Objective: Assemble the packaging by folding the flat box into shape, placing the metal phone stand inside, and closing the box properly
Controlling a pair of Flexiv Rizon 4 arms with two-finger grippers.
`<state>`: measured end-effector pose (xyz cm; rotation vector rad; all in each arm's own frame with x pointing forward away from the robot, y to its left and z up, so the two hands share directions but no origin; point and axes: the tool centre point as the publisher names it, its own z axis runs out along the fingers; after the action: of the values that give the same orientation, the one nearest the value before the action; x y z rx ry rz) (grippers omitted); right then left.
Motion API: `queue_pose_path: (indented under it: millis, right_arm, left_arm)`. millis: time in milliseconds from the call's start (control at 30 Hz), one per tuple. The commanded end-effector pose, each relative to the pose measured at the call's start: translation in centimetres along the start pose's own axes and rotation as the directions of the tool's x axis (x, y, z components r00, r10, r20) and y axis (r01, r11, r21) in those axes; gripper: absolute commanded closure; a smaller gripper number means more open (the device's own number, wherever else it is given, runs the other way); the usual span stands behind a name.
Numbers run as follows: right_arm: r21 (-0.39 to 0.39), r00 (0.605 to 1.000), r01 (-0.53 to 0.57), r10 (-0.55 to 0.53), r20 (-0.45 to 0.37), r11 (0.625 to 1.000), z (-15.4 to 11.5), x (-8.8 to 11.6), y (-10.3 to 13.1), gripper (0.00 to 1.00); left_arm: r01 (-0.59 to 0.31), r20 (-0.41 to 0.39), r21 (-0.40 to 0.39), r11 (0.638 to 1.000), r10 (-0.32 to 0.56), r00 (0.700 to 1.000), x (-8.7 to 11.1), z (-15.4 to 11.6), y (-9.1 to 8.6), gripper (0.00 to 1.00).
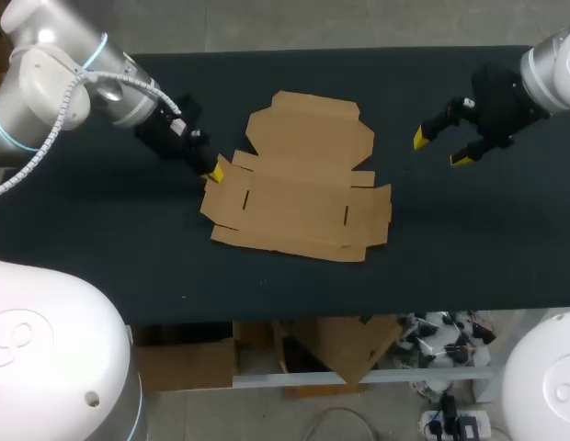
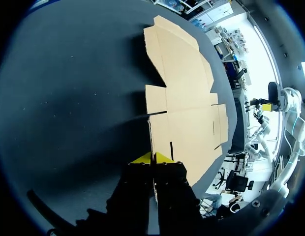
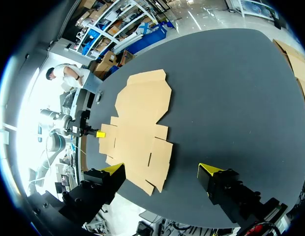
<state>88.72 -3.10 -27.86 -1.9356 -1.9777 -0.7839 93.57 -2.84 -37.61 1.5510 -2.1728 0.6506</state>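
1. One flat box (image 1: pixel 299 184) of plain brown cardboard lies unfolded near the middle of the surface (image 1: pixel 101 239), which is dark, matte and cloth-like.
2. Its outline is a wide sheet with many notched edges. A broad panel with slanted corners lies on the far side, small square tabs stick out at both ends, and the near panel has two short slots cut in it. Faint crease lines cross the smooth board.
3. From the left comes the left arm (image 1: pixel 74 83), white and rounded, with a ribbed cable looping along it. Its black left tool (image 1: pixel 214 172) sits at the box's left end flap.
4. Seen from the left wrist, the left tool (image 2: pixel 152 158) has its two yellow wedge-shaped tips almost together. The thin cardboard edge of the flat box (image 2: pixel 187 113) is pinched between them from both sides.
5. At the right, the right arm (image 1: pixel 552 69) holds the right tool (image 1: pixel 441 149) over bare surface, well apart from the box's right end.
6. Seen from the right wrist, the right tool (image 3: pixel 161 169) has its yellow-tipped fingers spread wide and grips nothing. The flat box (image 3: pixel 140 128) lies ahead of it.
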Motion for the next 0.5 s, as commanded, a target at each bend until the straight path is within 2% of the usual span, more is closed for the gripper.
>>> queue_pose_path:
  millis: [33,300,500]
  right_arm:
    - [0.002,1.0,0.0,0.0,0.001,1.0,-0.1,0.0,0.0,0.0]
    - [0.002,1.0,0.0,0.0,0.001,1.0,-0.1,0.0,0.0,0.0]
    - [0.002,1.0,0.0,0.0,0.001,1.0,-0.1,0.0,0.0,0.0]
  left_arm:
    - [0.018,-0.005,0.031,0.999,-0.018,1.0,0.6,0.2,1.3,1.0]
    - [0.064,-0.027,0.068,0.996,-0.062,0.998,1.8,1.3,2.5,1.0]
    - [0.115,-0.058,0.102,0.988,-0.109,0.992,1.8,1.5,3.2,1.0]
